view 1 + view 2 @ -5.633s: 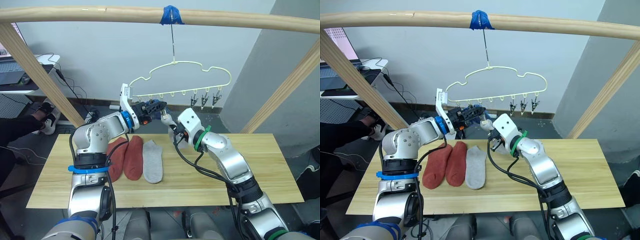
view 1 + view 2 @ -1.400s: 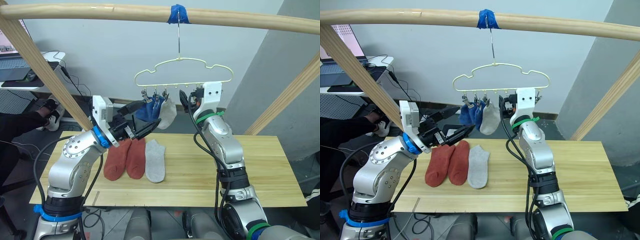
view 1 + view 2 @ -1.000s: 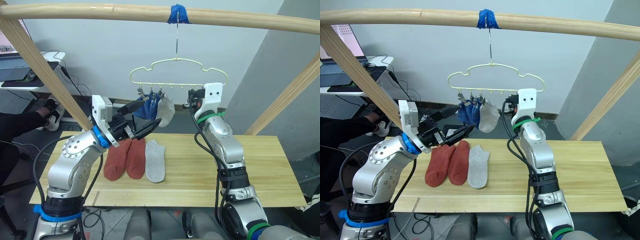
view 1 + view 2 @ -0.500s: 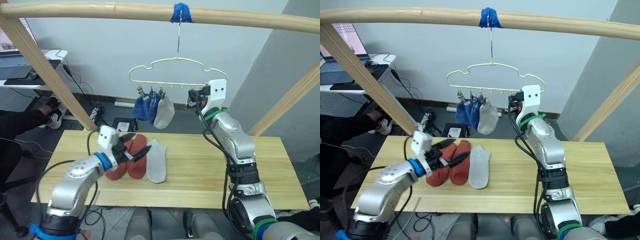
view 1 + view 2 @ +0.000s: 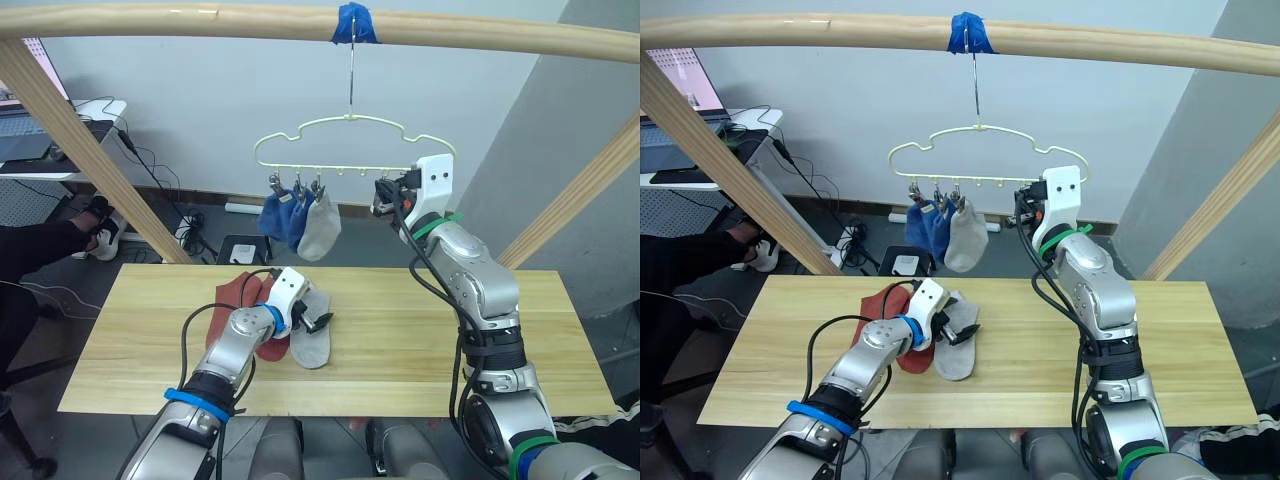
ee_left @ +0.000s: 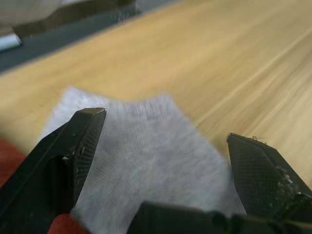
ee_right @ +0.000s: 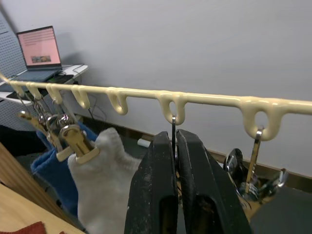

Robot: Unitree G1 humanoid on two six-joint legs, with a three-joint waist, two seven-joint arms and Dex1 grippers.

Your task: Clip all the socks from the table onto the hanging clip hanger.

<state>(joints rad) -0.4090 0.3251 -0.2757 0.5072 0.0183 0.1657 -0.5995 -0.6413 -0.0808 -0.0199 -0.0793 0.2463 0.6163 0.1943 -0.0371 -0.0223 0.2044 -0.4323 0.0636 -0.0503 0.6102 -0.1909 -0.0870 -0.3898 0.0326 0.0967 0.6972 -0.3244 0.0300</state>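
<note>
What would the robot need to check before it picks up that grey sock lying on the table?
1. Left gripper open: ok, fingers spread wide.
2. Left gripper over the grey sock: ok, sock lies between the fingers.
3. Sock free of the red socks: cannot tell, they lie right beside it.
4. Hanger steadied: ok, right gripper is shut on a clip wire of the clip hanger.
5. Free clip available: ok, three socks hang, empty loops remain.

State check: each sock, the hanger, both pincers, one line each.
Blue socks: clipped, hanging.
Hung grey sock: clipped, hanging.
Table grey sock: flat, unclipped.
Red socks: on the table, unclipped.
Clip hanger: hooked on the pole.
Left pincer: open over the table grey sock.
Right pincer: shut on a clip's wire.
</note>
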